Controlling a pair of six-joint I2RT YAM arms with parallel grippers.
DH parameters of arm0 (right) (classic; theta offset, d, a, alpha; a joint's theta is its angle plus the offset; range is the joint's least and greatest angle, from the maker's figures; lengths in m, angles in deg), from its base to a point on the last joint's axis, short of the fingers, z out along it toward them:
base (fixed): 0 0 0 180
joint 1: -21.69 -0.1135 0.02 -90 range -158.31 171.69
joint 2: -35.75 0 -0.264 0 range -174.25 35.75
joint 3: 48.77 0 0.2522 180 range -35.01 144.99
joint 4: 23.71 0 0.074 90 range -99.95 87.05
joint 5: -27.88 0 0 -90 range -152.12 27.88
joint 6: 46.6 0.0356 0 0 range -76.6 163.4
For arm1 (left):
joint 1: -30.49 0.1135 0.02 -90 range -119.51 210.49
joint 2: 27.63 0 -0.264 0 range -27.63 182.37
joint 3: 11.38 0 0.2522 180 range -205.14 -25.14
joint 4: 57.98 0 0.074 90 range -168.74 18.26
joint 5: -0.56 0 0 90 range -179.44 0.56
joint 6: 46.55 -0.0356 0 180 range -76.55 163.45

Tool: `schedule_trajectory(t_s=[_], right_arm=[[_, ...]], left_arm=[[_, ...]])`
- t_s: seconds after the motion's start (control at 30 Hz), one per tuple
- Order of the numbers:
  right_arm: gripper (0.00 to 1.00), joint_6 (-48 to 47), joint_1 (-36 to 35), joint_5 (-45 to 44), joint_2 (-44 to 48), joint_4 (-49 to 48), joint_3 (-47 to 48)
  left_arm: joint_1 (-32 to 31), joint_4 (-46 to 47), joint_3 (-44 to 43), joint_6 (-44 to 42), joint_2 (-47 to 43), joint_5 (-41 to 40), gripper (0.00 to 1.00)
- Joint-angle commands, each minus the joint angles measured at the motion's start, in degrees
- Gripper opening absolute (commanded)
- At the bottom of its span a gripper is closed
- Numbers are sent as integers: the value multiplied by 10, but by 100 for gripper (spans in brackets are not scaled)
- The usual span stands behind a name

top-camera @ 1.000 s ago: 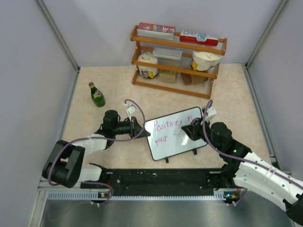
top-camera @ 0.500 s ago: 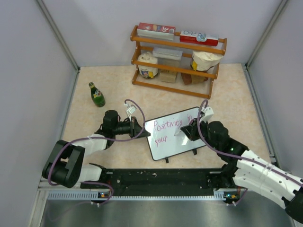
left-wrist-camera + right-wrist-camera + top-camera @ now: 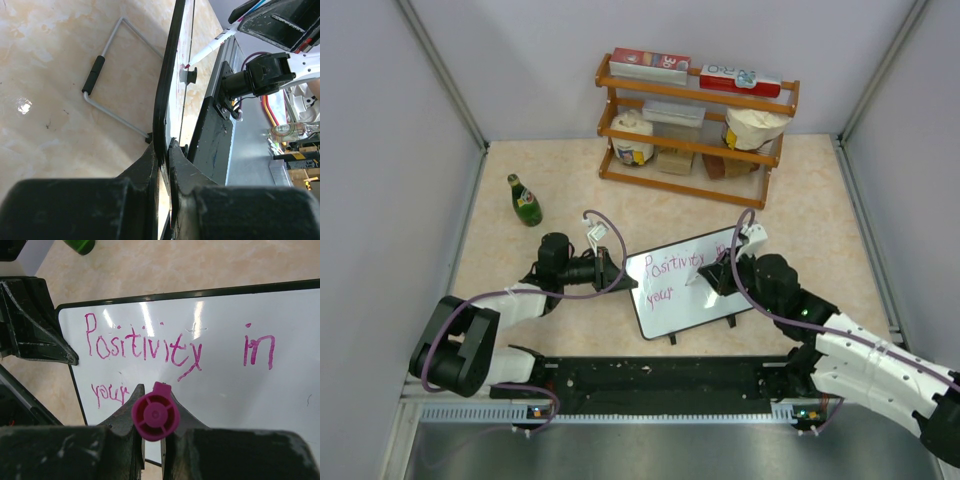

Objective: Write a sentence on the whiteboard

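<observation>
The whiteboard (image 3: 692,305) stands tilted on the table's middle, in a thin black frame. My left gripper (image 3: 620,272) is shut on its left edge; in the left wrist view the two fingers (image 3: 150,165) pinch the frame (image 3: 167,85) edge-on. The sentence (image 3: 145,345) is in purple-pink marker: "Positivity in" on top, "your" (image 3: 109,392) below. My right gripper (image 3: 712,277) is shut on a marker (image 3: 155,417), whose pink end cap faces the wrist camera. The marker's tip (image 3: 188,65) is at the board's face, to the right of "your".
A wooden rack (image 3: 698,130) with boxes and jars stands at the back. A green bottle (image 3: 525,200) is upright at the back left. The board's wire stand (image 3: 107,70) rests behind it. A black rail (image 3: 660,375) runs along the near edge.
My right arm has shifted a little to the left with the marker over the board. The left arm and the board have not moved.
</observation>
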Motion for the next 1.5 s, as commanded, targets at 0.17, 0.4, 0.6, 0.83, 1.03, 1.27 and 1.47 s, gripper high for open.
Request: schedule_trajectory(t_s=[0.17,0.4,0.6,0.83,1.03,1.27,1.47], right_arm=[[0,7,4,21,-7,-31,11],[0,6,4,25,-6,-17,2],[0,5,4,8,7,1,-7],[0,5,4,1,15,17,-13],[0,8,4,5,14,16,-18],[0,9,4,21,4,7,-25],[0,36,4,22,1,-36,-30]], left_arm=[[-3,-12,1,-51,12,-43,0],[-2,-12,1,-51,11,-43,0],[-3,-12,1,-51,13,-43,0],[-2,-12,1,-51,11,-44,0],[-3,-12,2,-51,11,-44,0],[-2,-12,2,-51,9,-44,0],[-3,-11,2,-52,8,-44,0]])
